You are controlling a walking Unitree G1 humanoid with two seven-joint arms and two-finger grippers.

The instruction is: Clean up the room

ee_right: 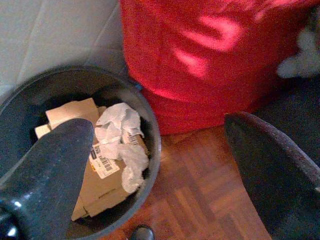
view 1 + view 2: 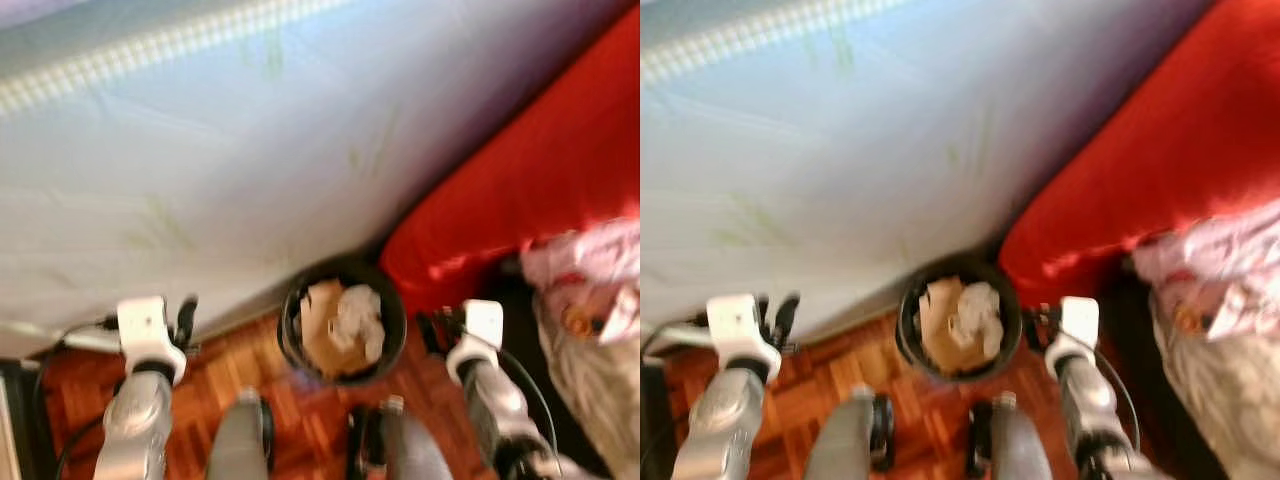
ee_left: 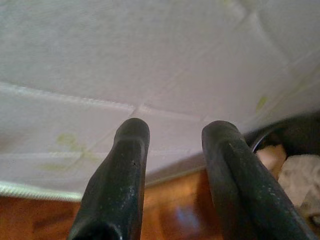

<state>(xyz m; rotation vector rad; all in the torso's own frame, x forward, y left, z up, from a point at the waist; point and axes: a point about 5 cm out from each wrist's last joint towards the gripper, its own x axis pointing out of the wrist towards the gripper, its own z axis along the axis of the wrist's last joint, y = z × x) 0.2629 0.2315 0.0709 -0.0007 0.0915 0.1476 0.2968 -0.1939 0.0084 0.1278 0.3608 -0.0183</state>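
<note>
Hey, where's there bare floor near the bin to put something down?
Bare parquet lies between the bin and the red seat, under the open right gripper. More lies left of the bin, below the bed, by the open left gripper. The bin is crowded with cardboard and paper.

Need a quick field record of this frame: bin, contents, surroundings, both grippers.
bin: round dark bin on parquet floor, between both arms
contents: cardboard, crumpled white paper
behind: pale quilted mattress
right side: red cushion
left gripper: open, empty, facing mattress
right gripper: open, empty, over the bin's edge
</note>
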